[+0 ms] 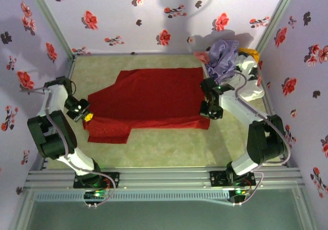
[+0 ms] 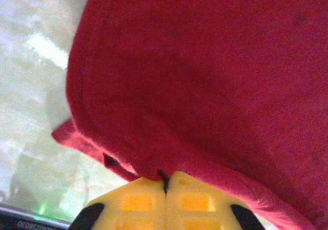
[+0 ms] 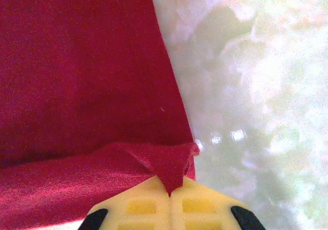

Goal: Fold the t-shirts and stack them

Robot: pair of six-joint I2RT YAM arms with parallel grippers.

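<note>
Open table (image 1: 169, 145): you have a bare strip along the near side, between the red shirt (image 1: 154, 97) and the arm bases, running almost wall to wall. A narrower bare strip lies behind the shirt, along the back wall (image 1: 154, 15). The far-left corner is bare too.

Middle: covered by the shirt, lying flat, so you can pass above it.

Far-right corner: blocked by a heap of crumpled shirts, white and lavender ones among them.

Sides: the left gripper (image 1: 86, 115) and right gripper (image 1: 210, 112) each pinch a shirt edge. Their arms line the side walls, leaving you little room between arm and wall.
</note>
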